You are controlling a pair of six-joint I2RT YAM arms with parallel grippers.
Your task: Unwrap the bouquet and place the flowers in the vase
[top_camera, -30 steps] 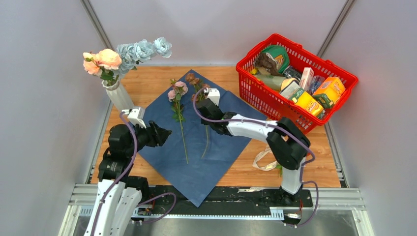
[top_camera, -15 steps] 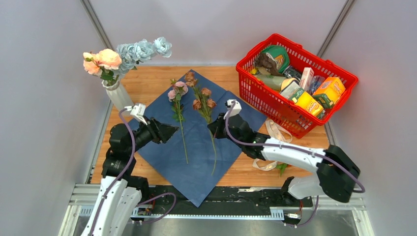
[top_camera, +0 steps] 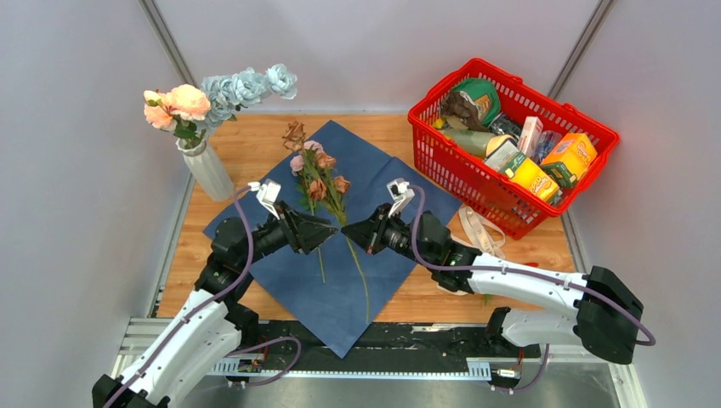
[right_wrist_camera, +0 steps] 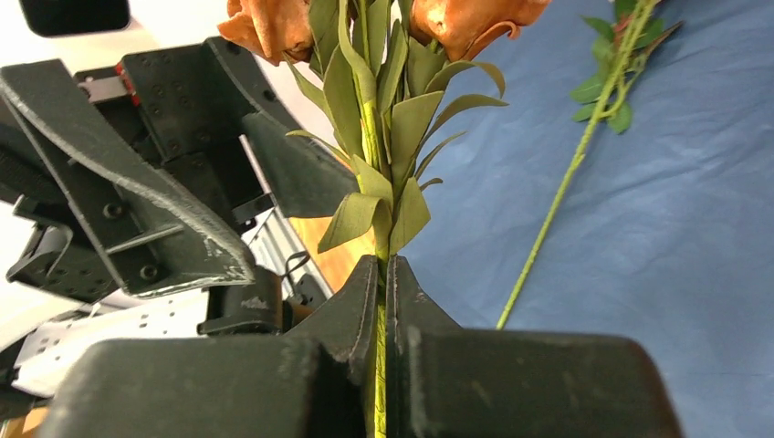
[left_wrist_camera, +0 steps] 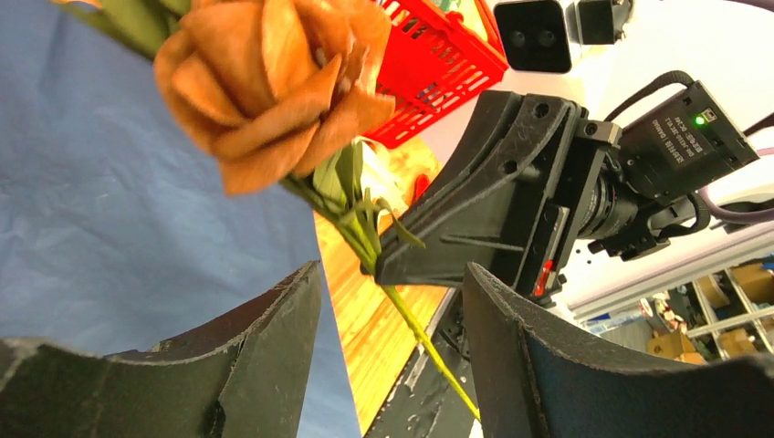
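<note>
Right claw [right_wrist_camera: 383,269] clenched on brown-flower stem [right_wrist_camera: 370,137], held above blue paper [top_camera: 281,272]. Left claw [left_wrist_camera: 392,274] spread wide, facing same stem, contact unclear. Vase [top_camera: 207,170] far-left on surface [top_camera: 255,136], pink and pale-blue blooms [top_camera: 212,93] inside.

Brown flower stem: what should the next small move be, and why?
Probably ease the left gripper a little forward so its open jaws straddle the brown flower stem: the right gripper holds that stem pinched, and the left one faces it without touching.

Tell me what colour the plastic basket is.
Red plastic shopping basket; clearest in the top view.
</note>
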